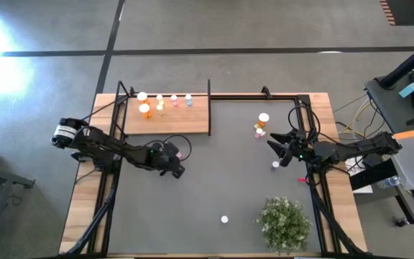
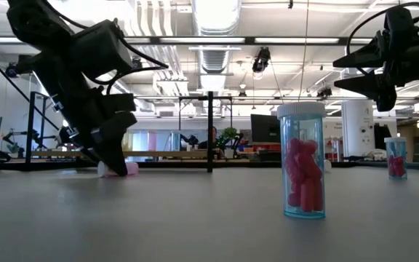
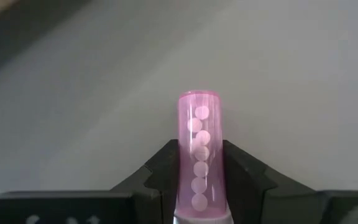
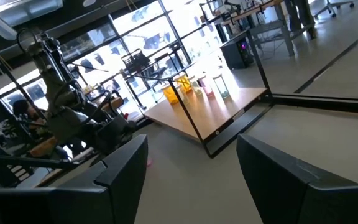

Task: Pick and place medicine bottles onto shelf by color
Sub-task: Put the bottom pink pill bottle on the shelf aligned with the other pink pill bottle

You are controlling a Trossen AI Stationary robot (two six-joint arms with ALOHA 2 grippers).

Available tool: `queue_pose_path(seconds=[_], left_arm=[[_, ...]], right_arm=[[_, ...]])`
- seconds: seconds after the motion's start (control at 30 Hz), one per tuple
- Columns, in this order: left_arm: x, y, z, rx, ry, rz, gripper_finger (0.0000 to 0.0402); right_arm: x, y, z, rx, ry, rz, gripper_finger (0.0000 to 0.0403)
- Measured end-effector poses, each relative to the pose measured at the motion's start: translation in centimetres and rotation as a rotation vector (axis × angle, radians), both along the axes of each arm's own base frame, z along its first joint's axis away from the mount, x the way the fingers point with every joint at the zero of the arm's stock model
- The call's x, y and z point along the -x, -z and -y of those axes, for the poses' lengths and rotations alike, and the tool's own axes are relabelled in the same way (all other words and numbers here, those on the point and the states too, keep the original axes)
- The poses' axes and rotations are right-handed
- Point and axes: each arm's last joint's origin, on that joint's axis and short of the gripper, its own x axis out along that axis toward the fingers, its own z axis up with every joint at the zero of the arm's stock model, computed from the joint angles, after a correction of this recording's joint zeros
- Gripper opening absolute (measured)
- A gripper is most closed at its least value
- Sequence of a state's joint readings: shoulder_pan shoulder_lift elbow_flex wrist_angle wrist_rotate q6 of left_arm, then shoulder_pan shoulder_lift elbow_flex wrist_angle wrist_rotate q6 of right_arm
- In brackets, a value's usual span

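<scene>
- High view: the left gripper [image 1: 180, 153] was low over the desk [image 1: 214, 180], just in front of the wooden shelf [image 1: 192, 119], with a pink medicine bottle [image 1: 185, 152] at its tip. The step in hand looked like the pick of that bottle. A row of bottles [image 1: 160, 102] already stood on the shelf, an orange bottle [image 1: 263, 119] and small ones waited near the right gripper [image 1: 277, 149], and one white-capped bottle [image 1: 224, 219] stood alone near the green plant [image 1: 286, 223].
- Low view: the left arm [image 2: 86, 80] leaned steeply down, its gripper on the desk surface beside the pink bottle [image 2: 118, 169], which lay flat. A blue bottle of red pills [image 2: 302, 161] stood upright in front. The right gripper [image 2: 362, 69] hung well above the desk.
- Left wrist view: the fingers [image 3: 160, 171] were closed on the lying pink bottle [image 3: 199, 155], gripped near its capped end. Next it probably needed a lift, then a carry to the pink place on the shelf.
- Right wrist view: the right gripper [image 4: 191, 168] was spread wide and empty, facing the shelf [image 4: 222, 109].
</scene>
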State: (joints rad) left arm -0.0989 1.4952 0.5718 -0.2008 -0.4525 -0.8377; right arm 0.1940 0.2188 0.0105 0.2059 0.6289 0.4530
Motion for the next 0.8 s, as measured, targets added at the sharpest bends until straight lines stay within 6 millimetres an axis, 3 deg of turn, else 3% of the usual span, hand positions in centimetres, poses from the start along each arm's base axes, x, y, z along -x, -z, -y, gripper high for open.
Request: queue_pose_path(seconds=[0.33,0.8], left_arm=[[0.0,0.0,-0.1,-0.037,0.048,-0.025,0.0159],[-1.1,-1.1,0.1,-0.006,0.054,0.03,0.029]], right_arm=[[0.0,0.0,0.0,0.0,0.0,0.0,0.0237],[0.0,0.0,0.0,0.0,0.0,0.0,0.0237]])
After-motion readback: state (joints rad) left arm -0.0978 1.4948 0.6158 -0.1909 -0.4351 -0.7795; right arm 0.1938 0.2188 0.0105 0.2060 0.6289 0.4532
